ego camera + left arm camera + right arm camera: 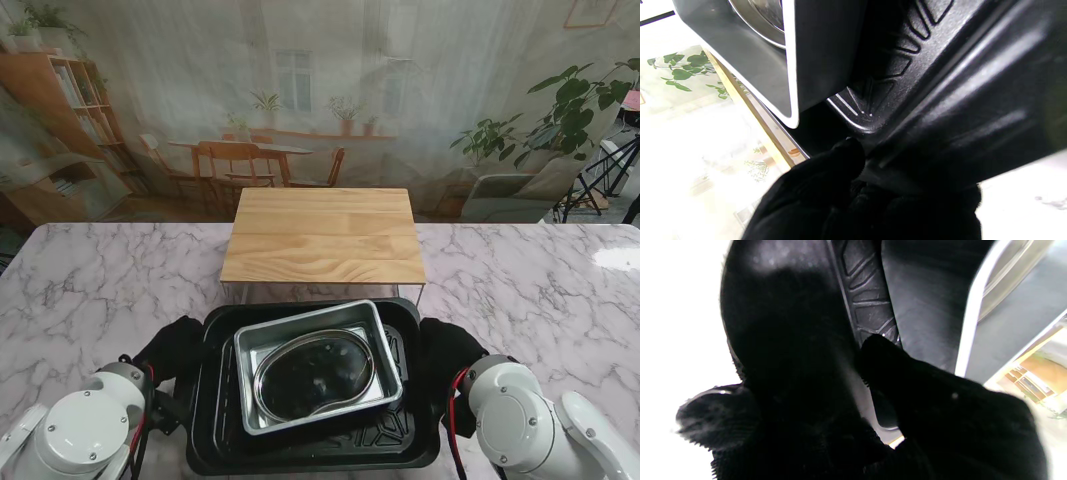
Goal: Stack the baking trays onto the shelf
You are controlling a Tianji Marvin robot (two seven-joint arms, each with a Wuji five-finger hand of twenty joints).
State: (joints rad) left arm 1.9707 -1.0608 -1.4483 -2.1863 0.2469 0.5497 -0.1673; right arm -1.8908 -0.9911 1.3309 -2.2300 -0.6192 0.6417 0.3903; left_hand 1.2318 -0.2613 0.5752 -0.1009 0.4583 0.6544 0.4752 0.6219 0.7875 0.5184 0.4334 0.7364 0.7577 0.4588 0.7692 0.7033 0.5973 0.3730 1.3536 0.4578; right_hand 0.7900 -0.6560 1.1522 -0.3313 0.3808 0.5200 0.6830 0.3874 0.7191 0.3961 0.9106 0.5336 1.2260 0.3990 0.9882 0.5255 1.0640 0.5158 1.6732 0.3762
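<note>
While the left hand point(178, 345) and right hand point(447, 350) hold the black tray point(310, 450) by its sides, it sits just before the wooden shelf point(324, 236). A silver tray point(256, 352) lies inside it.

Table point(100, 290): white marble-look top with grey veining, smooth, glossy. Shelf point(325, 235): pale wood boards, visible grain, matt; thin metal legs. Black baking tray point(300, 455): matt, finely textured finish with embossed ribbed pattern on its floor. Silver baking tray point(258, 345): brushed metal, satin sheen. Oval dish point(315, 375): polished metal, mirror-like. Left hand point(175, 345) and right hand point(447, 350): black knit cloth gloves, matt, fuzzy. Arm housings: smooth white and grey plastic
</note>
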